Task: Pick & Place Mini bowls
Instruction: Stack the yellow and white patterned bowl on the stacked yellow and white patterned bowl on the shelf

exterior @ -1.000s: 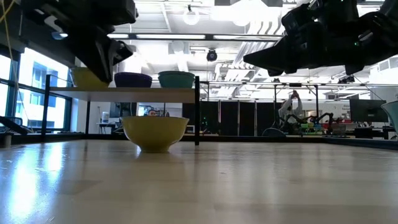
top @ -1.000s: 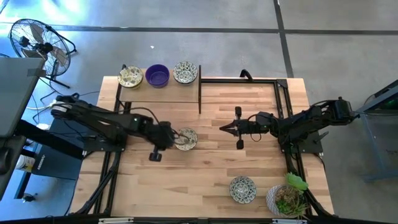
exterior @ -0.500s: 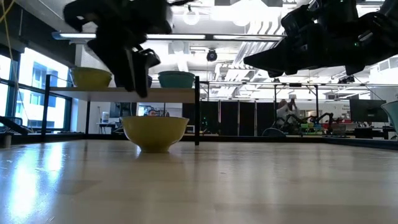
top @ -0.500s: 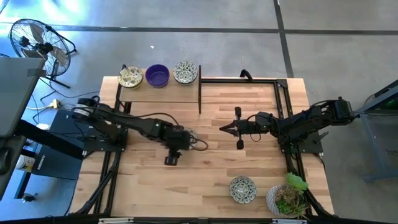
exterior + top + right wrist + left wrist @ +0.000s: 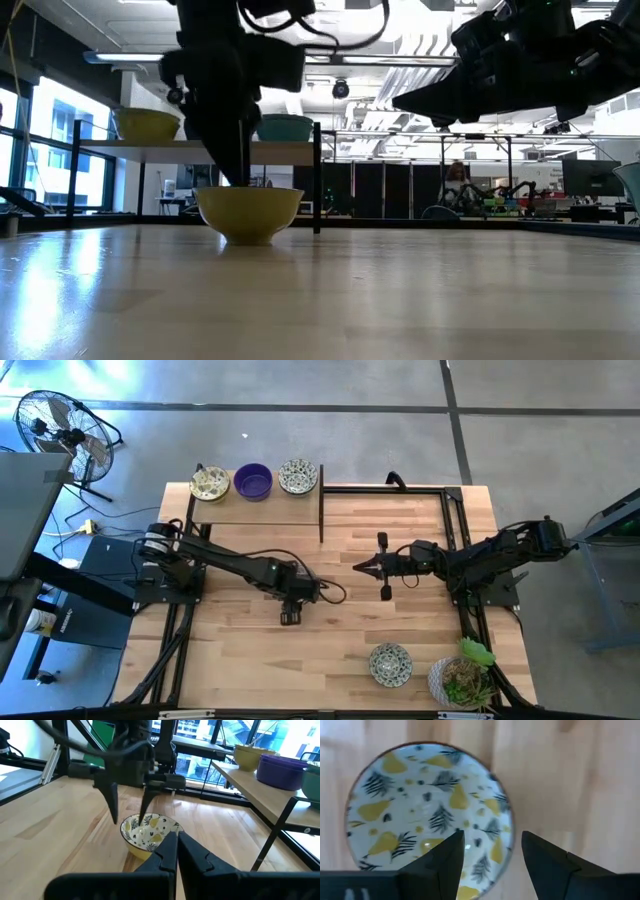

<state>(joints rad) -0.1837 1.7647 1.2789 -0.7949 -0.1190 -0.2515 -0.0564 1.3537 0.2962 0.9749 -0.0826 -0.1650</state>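
A mini bowl (image 5: 420,810), yellow outside and patterned with yellow pears and dark leaves inside, stands on its base on the table (image 5: 400,620) just left of centre. My left gripper (image 5: 492,837) is open and points down over it. One finger is above the bowl's inside and the other is outside its rim (image 5: 509,845), as the right wrist view shows from the side (image 5: 127,820). In the high view the gripper (image 5: 298,585) hides the bowl. My right gripper (image 5: 358,565) hangs shut above the table's middle, pointing left toward the bowl (image 5: 145,832).
A low shelf (image 5: 255,510) at the far left carries a yellowish bowl (image 5: 210,482), a purple bowl (image 5: 253,482) and a white patterned bowl (image 5: 298,477). Near the front right are another patterned bowl (image 5: 390,663) and a potted plant (image 5: 462,680). A black frame rail (image 5: 385,488) edges the far side.
My left gripper has gone toward the table's right edge, from beside the pear-patterned bowl to above it. It has come down until its fingers reach the rim. The bowl has stayed where it was.
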